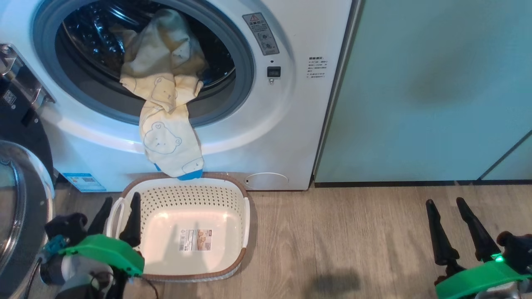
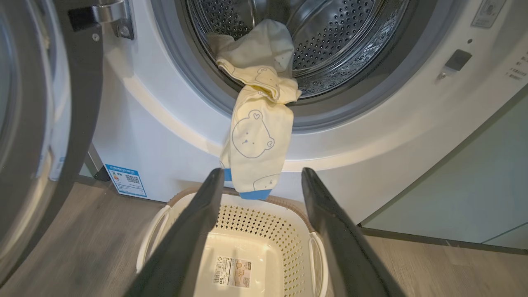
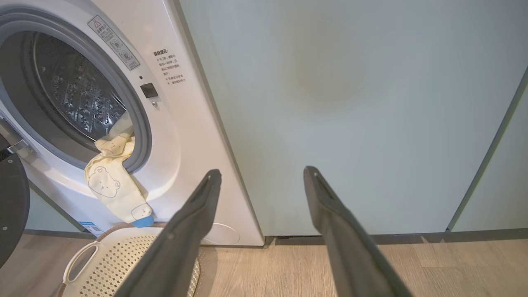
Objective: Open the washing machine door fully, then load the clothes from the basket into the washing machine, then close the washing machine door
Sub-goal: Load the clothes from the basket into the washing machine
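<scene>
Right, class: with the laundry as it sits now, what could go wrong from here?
1. The clothes hang out over the grey seal; shutting the washing machine door now would likely trap them.
2. Draped that far, they may slide down into the basket.
3. The open left hand sits by the basket's handle and might knock it.

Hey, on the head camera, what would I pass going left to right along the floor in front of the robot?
washing machine door → left gripper → basket → right gripper

Washing machine door partly off-frame.
</scene>
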